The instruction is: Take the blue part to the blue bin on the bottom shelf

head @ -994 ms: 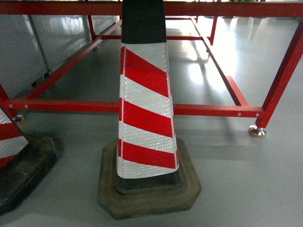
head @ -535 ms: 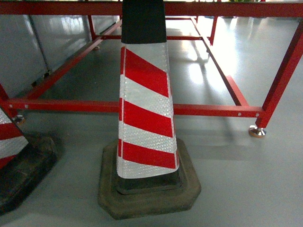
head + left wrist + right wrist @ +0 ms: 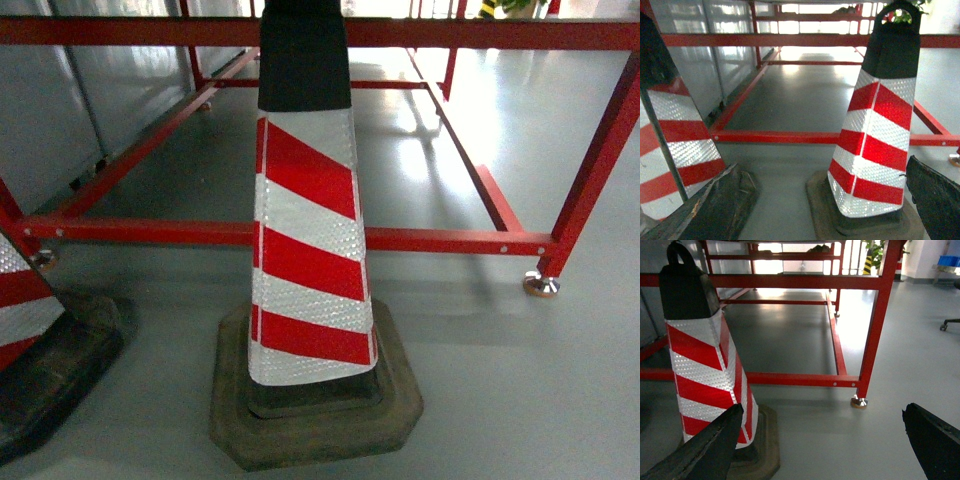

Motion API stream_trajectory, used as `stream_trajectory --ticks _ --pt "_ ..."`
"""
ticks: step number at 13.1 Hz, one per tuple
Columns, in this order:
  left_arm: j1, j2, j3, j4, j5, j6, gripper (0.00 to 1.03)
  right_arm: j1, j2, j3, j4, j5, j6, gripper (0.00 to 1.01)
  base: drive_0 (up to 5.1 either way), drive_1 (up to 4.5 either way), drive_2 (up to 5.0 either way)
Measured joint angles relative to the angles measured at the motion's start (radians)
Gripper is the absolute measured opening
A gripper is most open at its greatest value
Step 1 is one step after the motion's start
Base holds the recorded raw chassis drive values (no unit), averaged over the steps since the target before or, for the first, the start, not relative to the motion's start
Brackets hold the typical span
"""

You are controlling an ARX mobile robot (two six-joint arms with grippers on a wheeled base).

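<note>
While no blue part or bottom shelf shows in any view, the task looks barely begun: finding, grasping and placing all remain. Largest in sight is the red frame (image 3: 300,237) on the grey floor (image 3: 500,380); in front stands a striped cone (image 3: 310,250) on a dark base, a second cone (image 3: 675,145) at left. Left gripper (image 3: 830,200) and right gripper (image 3: 820,440) each show dark fingers spread wide, nothing between them.
</note>
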Motion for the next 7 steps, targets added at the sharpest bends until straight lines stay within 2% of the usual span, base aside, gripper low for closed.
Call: stream_trajectory --ticks 7 --pt "0.0 0.0 0.0 0.003 -0.002 0.001 0.98 0.0 0.0 0.0 0.002 0.0 -0.002 0.98 0.0 0.0 0.0"
